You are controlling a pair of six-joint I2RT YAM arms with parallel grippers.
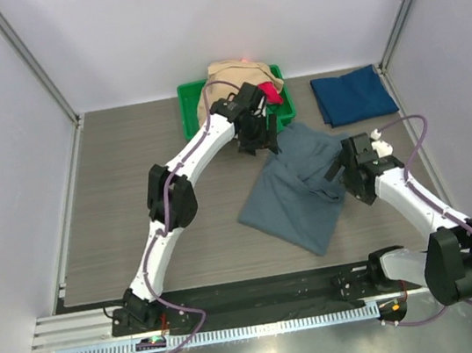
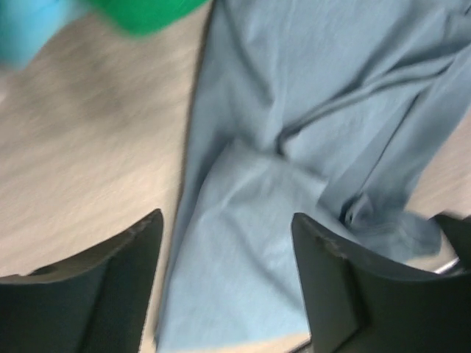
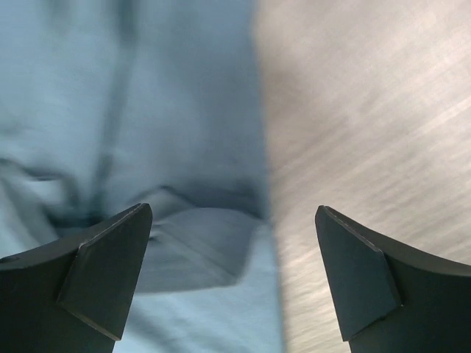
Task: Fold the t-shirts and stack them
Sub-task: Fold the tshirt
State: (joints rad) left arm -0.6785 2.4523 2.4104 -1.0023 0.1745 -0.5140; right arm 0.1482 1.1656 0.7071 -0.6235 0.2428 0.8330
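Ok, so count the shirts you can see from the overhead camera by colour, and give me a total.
slate grey-blue shirt: 1
dark navy shirt: 1
tan shirt: 1
red shirt: 1
Total: 4 showing; the green bin may hide more under the tan and red ones.

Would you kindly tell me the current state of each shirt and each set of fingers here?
Grey-blue t-shirt: unfolded, rumpled, on the table.
Navy t-shirt: folded, flat, far right corner.
Tan t-shirt: heaped in the green bin.
Red t-shirt: bunched in the bin.
Left fingers: open, empty, over the grey-blue t-shirt.
Right fingers: open, empty, over its edge.
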